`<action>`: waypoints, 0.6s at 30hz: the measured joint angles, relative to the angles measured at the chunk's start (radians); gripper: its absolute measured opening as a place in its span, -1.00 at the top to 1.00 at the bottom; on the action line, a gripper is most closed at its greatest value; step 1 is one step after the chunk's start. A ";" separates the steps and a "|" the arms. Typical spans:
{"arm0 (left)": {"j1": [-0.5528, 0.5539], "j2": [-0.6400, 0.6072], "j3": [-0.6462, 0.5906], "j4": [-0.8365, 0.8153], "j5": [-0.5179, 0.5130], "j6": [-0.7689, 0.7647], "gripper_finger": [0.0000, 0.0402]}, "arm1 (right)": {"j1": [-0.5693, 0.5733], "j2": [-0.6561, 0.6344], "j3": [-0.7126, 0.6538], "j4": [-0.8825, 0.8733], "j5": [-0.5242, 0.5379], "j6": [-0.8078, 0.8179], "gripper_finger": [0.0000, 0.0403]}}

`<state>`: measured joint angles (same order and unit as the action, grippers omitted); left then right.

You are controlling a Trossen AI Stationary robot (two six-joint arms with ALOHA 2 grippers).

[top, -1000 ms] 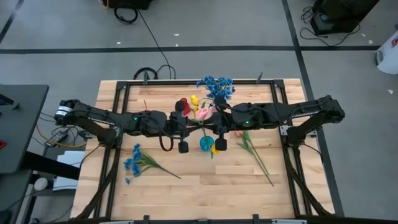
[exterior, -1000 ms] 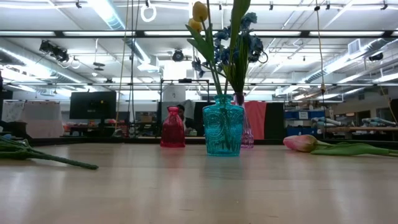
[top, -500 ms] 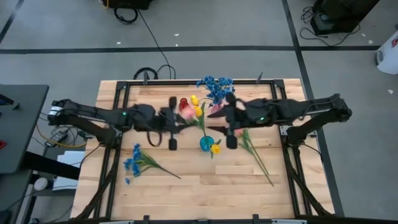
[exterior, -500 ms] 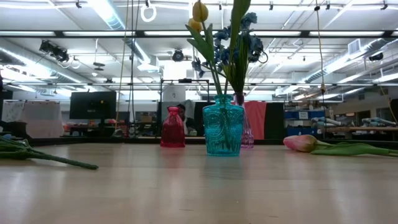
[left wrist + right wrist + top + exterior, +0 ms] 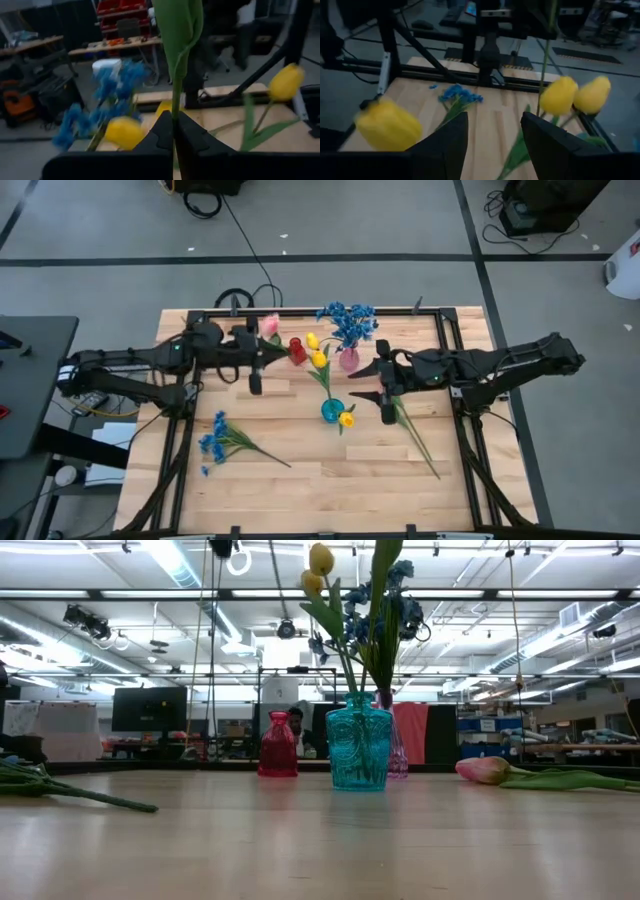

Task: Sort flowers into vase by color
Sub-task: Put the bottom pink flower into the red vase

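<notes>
Overhead, the left gripper was pinched on a pink tulip's stem, just beside the red vase. The right gripper, fingers spread and empty, hovered beside the teal vase, a pink flower lying lengthwise just below it.

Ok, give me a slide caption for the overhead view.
Left gripper carries a pink tulip by its stem near the red vase; right gripper hangs open beside the teal vase.

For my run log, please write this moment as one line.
left gripper: shut on pink tulip | right gripper: open, empty | teal vase: yellow tulips
</notes>
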<state>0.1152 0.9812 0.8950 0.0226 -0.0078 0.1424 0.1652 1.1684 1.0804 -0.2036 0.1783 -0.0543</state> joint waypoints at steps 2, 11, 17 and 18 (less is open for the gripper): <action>0.054 -0.001 -0.050 0.066 0.034 -0.021 0.97 | -0.004 -0.026 -0.072 0.055 0.030 -0.010 0.03; 0.292 -0.014 -0.122 0.085 0.184 -0.041 0.97 | -0.044 -0.187 -0.288 0.173 0.064 0.002 0.03; 0.410 0.081 -0.178 0.221 0.267 -0.043 0.97 | -0.074 -0.219 -0.424 0.379 0.067 -0.057 0.03; 0.427 0.105 -0.185 0.233 0.274 -0.043 0.97 | -0.079 -0.218 -0.440 0.417 0.068 -0.080 0.03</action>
<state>0.5417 1.0862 0.7096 0.2551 0.2661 0.0998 0.0862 0.9502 0.6402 0.2130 0.2462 -0.1338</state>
